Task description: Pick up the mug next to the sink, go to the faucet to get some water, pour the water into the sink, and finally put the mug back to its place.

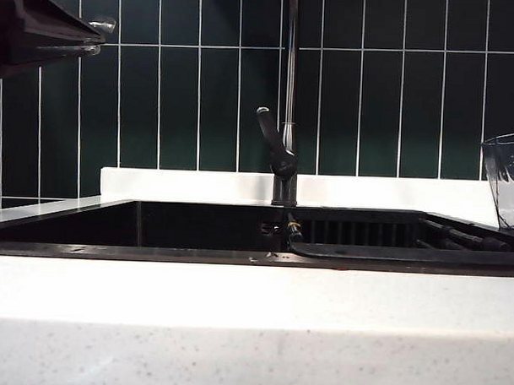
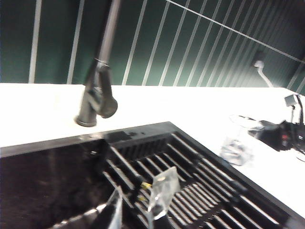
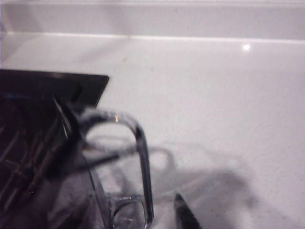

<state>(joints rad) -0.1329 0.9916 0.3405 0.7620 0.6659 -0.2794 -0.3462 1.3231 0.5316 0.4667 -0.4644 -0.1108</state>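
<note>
Tiled kitchen: we log left gripper (image 1: 98, 35) idle 10 o'clock, slightly apart; right gripper (image 2: 259, 132), partly closed, beside mug (image 1: 506, 180) 3 o'clock.

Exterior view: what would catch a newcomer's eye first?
The tall dark faucet stands mid-frame behind the wide black sink, against green tiles. The clear mug sits at the right edge, right end effector beside it; the left end effector hangs open over the sink.
</note>
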